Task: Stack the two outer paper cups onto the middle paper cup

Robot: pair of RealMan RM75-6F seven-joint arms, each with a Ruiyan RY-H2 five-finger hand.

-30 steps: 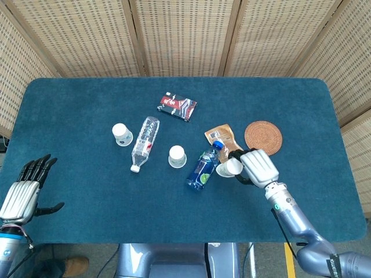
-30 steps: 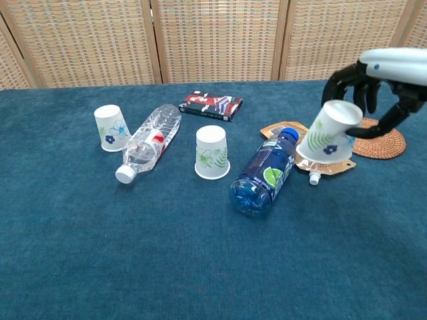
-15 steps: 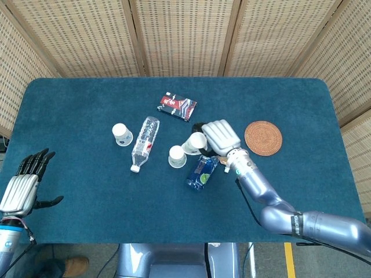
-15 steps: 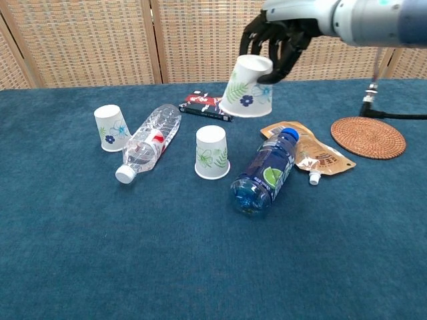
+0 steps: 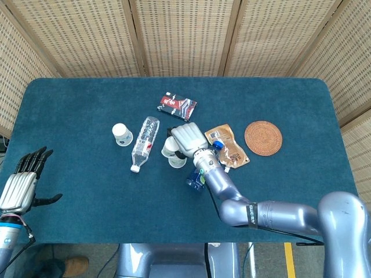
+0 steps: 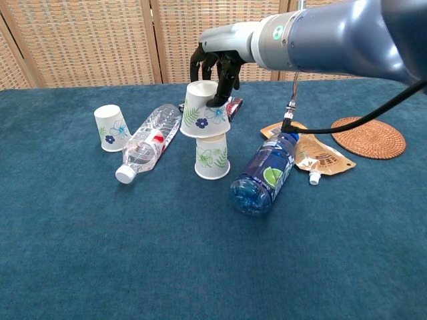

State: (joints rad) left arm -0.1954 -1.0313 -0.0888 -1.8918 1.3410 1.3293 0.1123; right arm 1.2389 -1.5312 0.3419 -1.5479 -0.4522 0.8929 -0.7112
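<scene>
Nearest the robot, at the table's (image 5: 69, 191) near left edge, its left hand (image 5: 22, 184) hovers with fingers spread wide, holding nothing; only the head view shows it, and its arm is cut off by the frame. Toward the middle lies a blue bottle (image 6: 265, 175) on its side, cap pointing far and right. Just left of it stands the middle cup (image 6: 212, 157), upside down. Directly above it, the right hand (image 6: 215, 64) grips the carried cup (image 6: 205, 110), also inverted and slightly tilted, its rim over the middle cup's base, apparently lined up to slide down over it. Whether the two already touch cannot be told. Further left lie a clear bottle (image 6: 147, 142) and the left cup (image 6: 110, 127), inverted, not yet stacked. Behind the hand a dark packet (image 5: 177, 106) is partly hidden in the chest view.
</scene>
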